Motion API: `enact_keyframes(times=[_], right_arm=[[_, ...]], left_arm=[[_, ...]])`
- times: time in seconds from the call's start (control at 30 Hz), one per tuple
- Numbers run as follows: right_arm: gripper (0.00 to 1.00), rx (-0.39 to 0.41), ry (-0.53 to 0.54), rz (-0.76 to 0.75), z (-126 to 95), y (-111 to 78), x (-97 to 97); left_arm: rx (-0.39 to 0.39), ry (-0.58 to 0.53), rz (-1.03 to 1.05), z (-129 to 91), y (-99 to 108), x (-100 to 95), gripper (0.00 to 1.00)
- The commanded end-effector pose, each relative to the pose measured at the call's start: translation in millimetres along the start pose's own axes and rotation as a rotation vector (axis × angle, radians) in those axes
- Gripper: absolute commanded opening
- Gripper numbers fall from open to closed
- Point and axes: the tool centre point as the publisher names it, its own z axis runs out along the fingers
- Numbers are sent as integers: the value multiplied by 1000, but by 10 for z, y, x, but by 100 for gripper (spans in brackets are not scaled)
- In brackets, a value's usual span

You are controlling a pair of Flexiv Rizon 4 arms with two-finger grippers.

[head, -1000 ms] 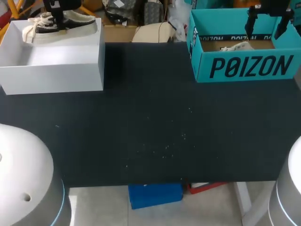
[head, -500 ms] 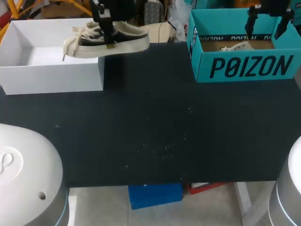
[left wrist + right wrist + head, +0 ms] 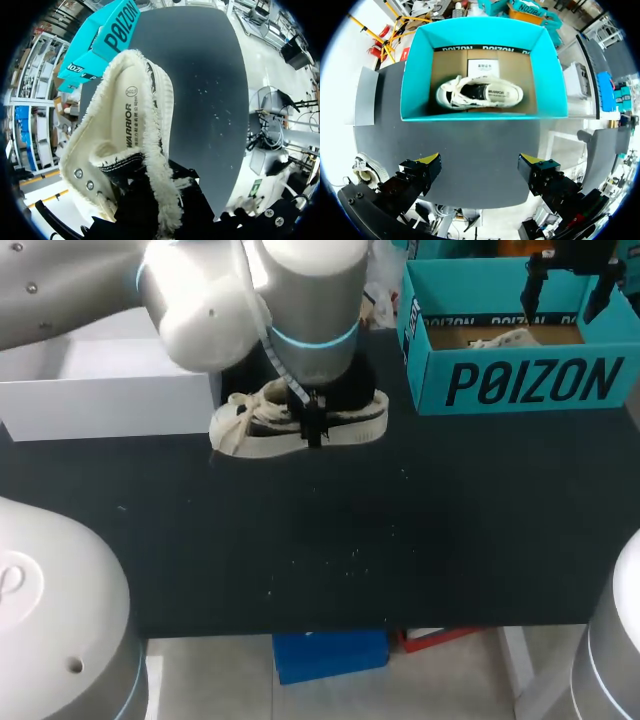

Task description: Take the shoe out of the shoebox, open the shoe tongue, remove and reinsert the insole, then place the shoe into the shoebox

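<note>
A black and cream canvas shoe (image 3: 270, 425) with loose laces hangs low over the black table (image 3: 420, 540), just right of the white shoebox (image 3: 110, 395). My left gripper (image 3: 313, 428) is shut on the shoe's side wall, near its opening. In the left wrist view the shoe (image 3: 132, 115) fills the space ahead of the fingers, with its cream insole showing. The sole does not touch the table. My right gripper (image 3: 480, 162) stands open above the teal shoebox (image 3: 417, 70), in which a second shoe (image 3: 480, 94) lies.
The white shoebox is at the back left and has nothing showing in it. The teal shoebox (image 3: 520, 385) is at the back right, with my right gripper (image 3: 570, 290) over it. The table's front half holds only small specks.
My left arm has carried the shoe out of the white box, rightward and down toward the table's middle. The right arm has kept still.
</note>
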Motion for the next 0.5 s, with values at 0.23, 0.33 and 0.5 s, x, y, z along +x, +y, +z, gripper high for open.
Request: enact_keyframes(times=[0.23,0.33,0.5], right_arm=[[100,0,0,0,-2,0,-1],[100,0,0,0,-2,0,-1],[100,0,0,0,-2,0,-1]], left_arm=[[28,-51,45,928,-195,218,0],[35,-31,53,1200,-219,238,0],[46,-28,82,1458,-197,261,0]])
